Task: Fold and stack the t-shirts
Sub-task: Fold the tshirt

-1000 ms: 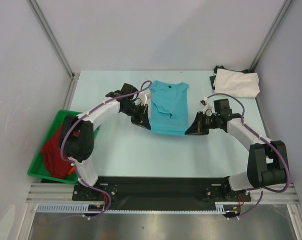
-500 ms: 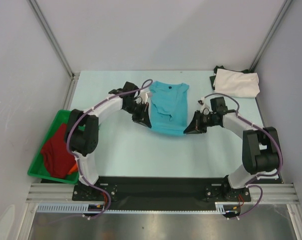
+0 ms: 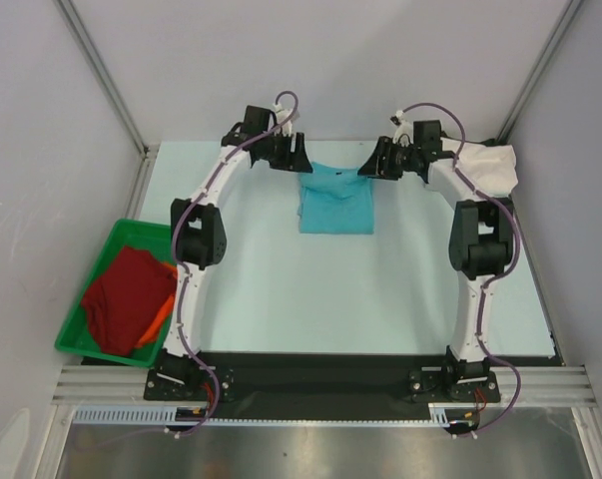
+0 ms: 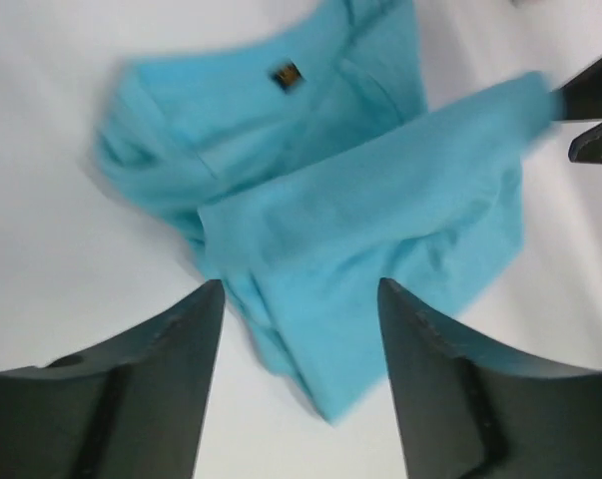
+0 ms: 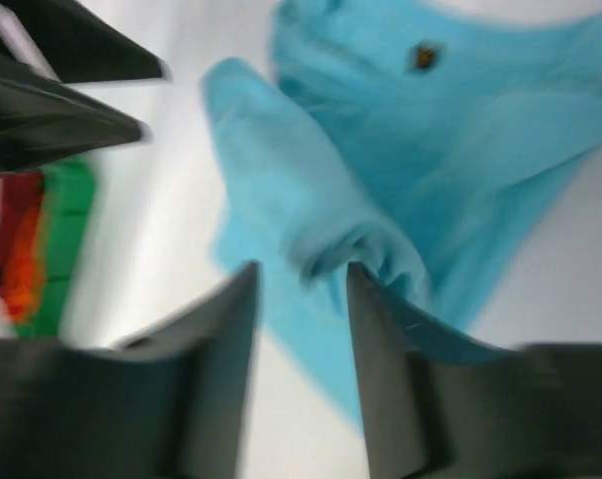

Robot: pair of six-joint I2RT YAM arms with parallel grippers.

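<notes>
The turquoise t-shirt (image 3: pixel 336 200) lies at the back middle of the table, its near half doubled over toward the collar. In the left wrist view the folded layer (image 4: pixel 380 210) lies across the chest mark side. My left gripper (image 3: pixel 289 163) (image 4: pixel 301 289) hangs open just above the shirt's back left edge, holding nothing. Above the back right edge my right gripper (image 3: pixel 372 167) (image 5: pixel 301 269) is open too, a bunched fold of cloth (image 5: pixel 365 249) lying loose against one fingertip. The picture there is blurred. A cream-white t-shirt (image 3: pixel 485 165) lies at the back right.
A green bin (image 3: pixel 93 314) at the left edge holds a dark red t-shirt (image 3: pixel 129 296) and an orange one (image 3: pixel 159 317). Grey walls stand close behind and beside the table. Both arms reach far back, elbows over the table's sides.
Both grippers carried the shirt's near hem from mid-table to the back, doubling the shirt over. Both then opened and let the cloth go.
</notes>
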